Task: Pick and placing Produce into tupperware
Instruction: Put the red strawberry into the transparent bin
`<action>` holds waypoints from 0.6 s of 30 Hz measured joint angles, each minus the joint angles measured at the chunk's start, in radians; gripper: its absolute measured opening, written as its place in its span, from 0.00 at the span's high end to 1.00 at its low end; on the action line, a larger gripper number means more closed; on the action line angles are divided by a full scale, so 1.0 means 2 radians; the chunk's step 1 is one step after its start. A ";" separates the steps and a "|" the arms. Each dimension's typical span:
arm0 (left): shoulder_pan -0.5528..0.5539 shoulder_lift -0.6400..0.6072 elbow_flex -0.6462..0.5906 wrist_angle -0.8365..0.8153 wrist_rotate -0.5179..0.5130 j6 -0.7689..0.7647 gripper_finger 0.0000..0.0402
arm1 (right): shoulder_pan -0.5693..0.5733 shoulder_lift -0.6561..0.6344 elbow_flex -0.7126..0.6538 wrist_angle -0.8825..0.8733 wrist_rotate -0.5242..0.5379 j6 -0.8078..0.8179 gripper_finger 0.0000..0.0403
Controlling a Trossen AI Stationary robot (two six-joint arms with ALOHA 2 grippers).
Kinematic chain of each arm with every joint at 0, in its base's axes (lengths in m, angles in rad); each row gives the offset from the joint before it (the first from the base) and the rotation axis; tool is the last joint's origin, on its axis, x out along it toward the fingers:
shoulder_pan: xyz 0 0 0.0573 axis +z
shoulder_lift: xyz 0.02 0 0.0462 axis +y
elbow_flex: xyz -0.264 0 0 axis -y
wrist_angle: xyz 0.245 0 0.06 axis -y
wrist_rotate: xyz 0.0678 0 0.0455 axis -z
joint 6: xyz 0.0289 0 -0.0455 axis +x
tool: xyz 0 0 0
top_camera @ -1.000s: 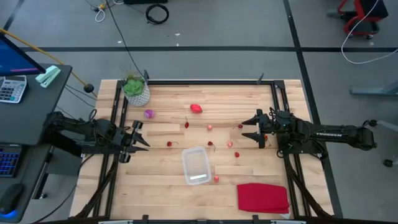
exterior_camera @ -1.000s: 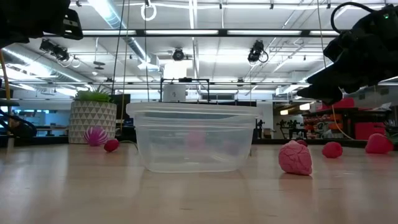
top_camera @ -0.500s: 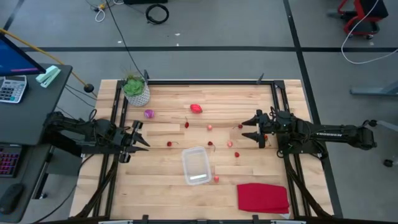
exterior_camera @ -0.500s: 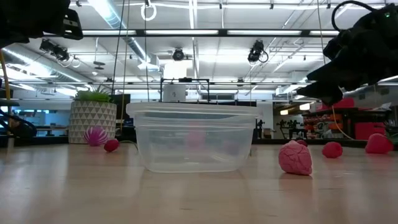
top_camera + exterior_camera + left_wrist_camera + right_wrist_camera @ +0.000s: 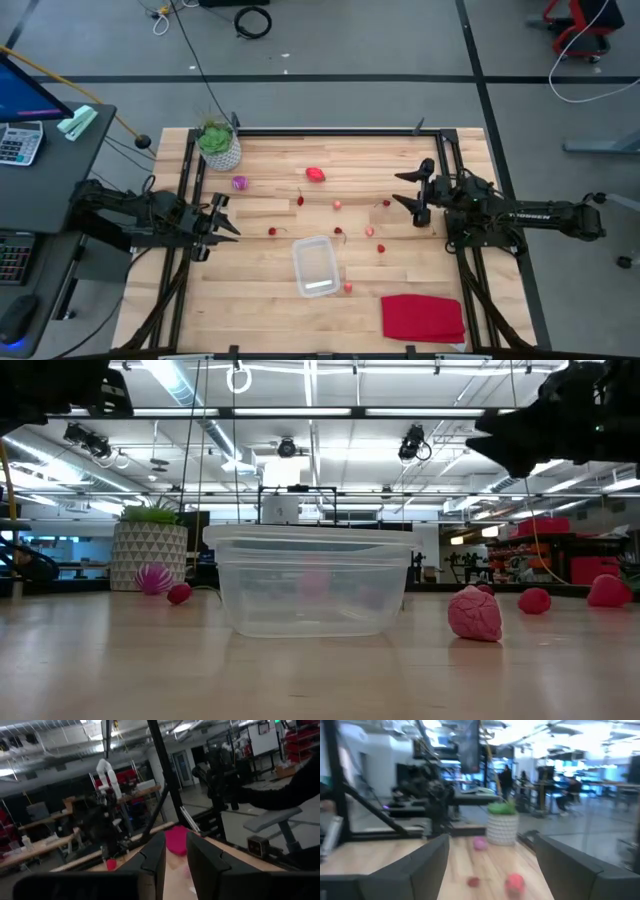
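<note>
A: How far along is the packing?

B: Barely begun, as far as one can judge. The clear tupperware [image 5: 317, 266] sits near the middle of the desk's front edge and looks empty; in the low view nothing rests on its floor.

A: And the produce?

B: All of it lies loose on the desk [image 5: 270, 310]. The larger red-pink piece [image 5: 315, 174] and the small purple piece [image 5: 239, 183] lie toward the back edge, the purple one near the potted plant [image 5: 219, 143]. Tiny red pieces [image 5: 337, 205] are scattered across the middle, one of them just beside the container's front right corner [image 5: 348, 287].

A: The arms?

B: The right end effector [image 5: 413, 194] hovers above the desk near the right edge, fingers spread wide, holding nothing. The left end effector [image 5: 222, 225] waits at the left edge, fingers apart and empty. Every piece is left to move.
</note>
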 joint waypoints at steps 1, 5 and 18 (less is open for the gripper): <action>0.000 0.002 0.000 0.008 -0.004 0.005 0.80 | 0.000 0.000 0.000 -0.010 0.010 -0.002 0.26; 0.001 0.003 0.000 0.006 -0.013 0.096 0.81 | 0.000 0.001 0.000 -0.038 0.030 -0.004 0.26; 0.001 0.003 0.000 0.019 -0.202 0.190 0.80 | 0.000 0.001 0.000 -0.042 0.028 -0.031 0.26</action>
